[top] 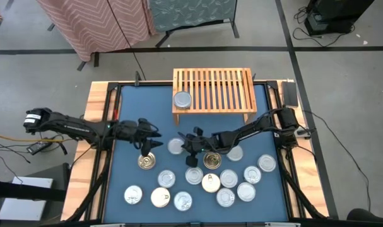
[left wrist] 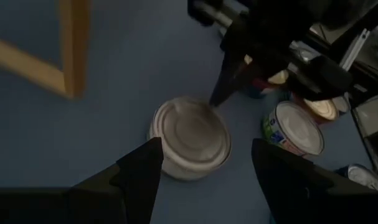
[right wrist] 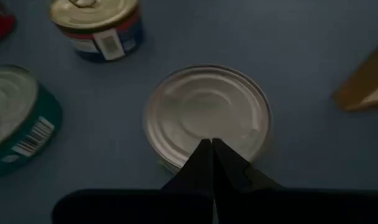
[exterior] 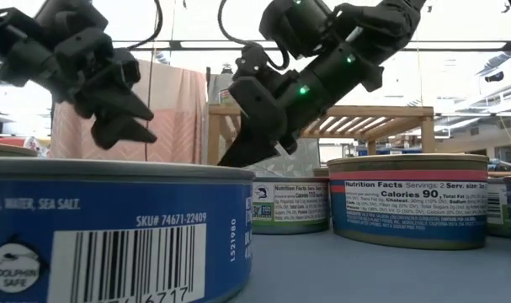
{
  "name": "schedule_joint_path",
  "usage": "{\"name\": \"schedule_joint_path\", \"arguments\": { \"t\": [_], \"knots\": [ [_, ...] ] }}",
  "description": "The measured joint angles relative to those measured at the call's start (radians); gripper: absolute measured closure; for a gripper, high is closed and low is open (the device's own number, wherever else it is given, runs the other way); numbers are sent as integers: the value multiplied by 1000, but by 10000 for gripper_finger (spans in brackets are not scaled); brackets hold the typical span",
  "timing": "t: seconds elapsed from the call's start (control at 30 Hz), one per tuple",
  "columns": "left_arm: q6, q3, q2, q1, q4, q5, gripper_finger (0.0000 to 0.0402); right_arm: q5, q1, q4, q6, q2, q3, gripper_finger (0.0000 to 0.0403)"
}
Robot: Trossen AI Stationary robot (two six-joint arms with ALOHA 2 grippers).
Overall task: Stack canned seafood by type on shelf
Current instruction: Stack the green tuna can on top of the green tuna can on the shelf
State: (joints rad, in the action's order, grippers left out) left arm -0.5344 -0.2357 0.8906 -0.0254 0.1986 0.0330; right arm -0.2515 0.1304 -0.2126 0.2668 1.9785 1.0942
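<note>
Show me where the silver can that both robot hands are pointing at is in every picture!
High view: the silver can sits just in front of the shelf, between the two hands.
Low view: I cannot tell which can it is.
Left wrist view: mid-picture, the right hand tip at its rim.
Right wrist view: centre.
Shared landmark: the right hand's shut tip.

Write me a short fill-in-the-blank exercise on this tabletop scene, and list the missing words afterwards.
1. The number of cans already standing on the wooden shelf is ____.
2. The right end effector has its tips pressed ____ over a silver-topped can.
3. The left end effector is ____, its fingers either side of that same can.
4. The table's surface is coloured ____.

Missing words: one; shut; open; blue
</note>
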Motion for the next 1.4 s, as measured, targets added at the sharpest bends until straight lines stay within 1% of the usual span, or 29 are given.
{"name": "schedule_joint_path", "arguments": {
  "t": [0.1, 0.27, 0.5, 0.6, 0.7, 0.77, 1.0, 1.3, 1.4],
  "knots": [
    [-25, 26, 0, 0, 57, 14, 151, 0, -6, -6, 13, 0, -15, 403],
    [-46, 27, 0, 0, 77, 46, 151, -2, -13, -37, 45, -1, -48, 403],
    [-56, 27, 0, 0, 72, 67, 151, -4, -17, -47, 53, -2, -58, 403],
    [-85, 27, 0, 0, 67, 87, 151, -5, -17, -46, 57, 7, -58, 403],
    [-114, 27, 1, 0, 68, 90, 151, 6, -17, -42, 74, 12, -57, 403],
    [-129, 28, 12, 0, 69, 90, 151, -5, -17, -51, 74, 16, -57, 403],
    [-180, 28, 93, 0, 84, 97, 151, -6, -16, -37, 105, 26, -57, 403],
    [-207, 28, 208, 0, 228, 75, 151, -14, -7, -8, 108, 27, -57, 403],
    [-233, 28, 230, 0, 240, 70, 151, -15, -7, -8, 108, 27, -57, 403]
  ]
}}
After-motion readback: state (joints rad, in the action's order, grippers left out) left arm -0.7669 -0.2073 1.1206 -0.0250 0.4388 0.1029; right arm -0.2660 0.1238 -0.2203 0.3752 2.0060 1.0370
